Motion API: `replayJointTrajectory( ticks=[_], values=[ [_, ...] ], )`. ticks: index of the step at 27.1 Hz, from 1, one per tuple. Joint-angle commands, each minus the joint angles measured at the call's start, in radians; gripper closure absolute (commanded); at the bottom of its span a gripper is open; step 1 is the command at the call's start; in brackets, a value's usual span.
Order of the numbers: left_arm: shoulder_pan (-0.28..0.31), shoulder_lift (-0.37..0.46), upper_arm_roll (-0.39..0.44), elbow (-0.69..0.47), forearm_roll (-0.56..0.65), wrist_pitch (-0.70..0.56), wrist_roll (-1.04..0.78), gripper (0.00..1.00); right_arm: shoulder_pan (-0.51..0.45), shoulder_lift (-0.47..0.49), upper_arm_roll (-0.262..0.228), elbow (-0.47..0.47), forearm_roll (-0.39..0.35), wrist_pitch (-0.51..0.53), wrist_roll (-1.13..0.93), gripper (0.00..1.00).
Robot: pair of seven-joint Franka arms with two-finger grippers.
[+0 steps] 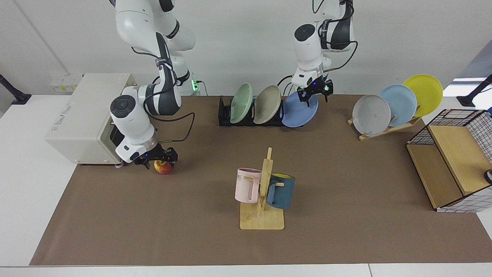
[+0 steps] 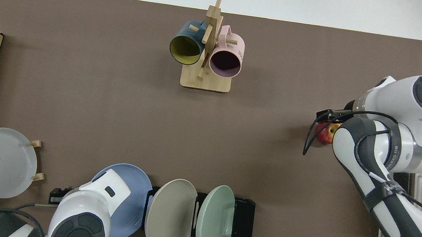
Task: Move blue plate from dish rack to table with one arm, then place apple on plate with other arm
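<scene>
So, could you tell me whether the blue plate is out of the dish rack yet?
Not yet: the blue plate stands on edge at the end of the dish rack, with the left gripper at its top rim.

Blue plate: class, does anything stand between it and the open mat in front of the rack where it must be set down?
Nothing visible does. The blue plate leans at the end of the dish rack, and the mat before it lies bare; the mug tree stands well off.
</scene>
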Motion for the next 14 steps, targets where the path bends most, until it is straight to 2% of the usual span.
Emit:
replayJointTrajectory(
  ticks=[1,5,9,11,14],
  values=[
    [-0.019,-0.016,0.002,-0.016,0.009,0.009,-0.031,0.42,-0.004,0.027,0.002,-0.016,-0.009,0.036,0.019,0.00],
    [-0.019,-0.016,-0.001,-0.016,0.002,0.005,-0.032,0.67,-0.003,0.050,0.002,-0.016,-0.012,0.041,0.019,0.00],
    [-0.019,-0.016,-0.001,-0.016,-0.026,0.000,-0.037,0.86,-0.002,0.058,0.002,-0.034,-0.015,0.072,0.019,0.00],
    [-0.019,-0.016,-0.003,-0.014,-0.038,-0.001,-0.040,1.00,0.001,0.058,0.002,-0.045,-0.015,0.079,0.021,0.00],
    [-0.019,-0.015,-0.018,-0.007,-0.041,-0.001,-0.058,1.00,0.007,0.055,0.001,-0.052,-0.024,0.081,0.021,0.00]
  ],
)
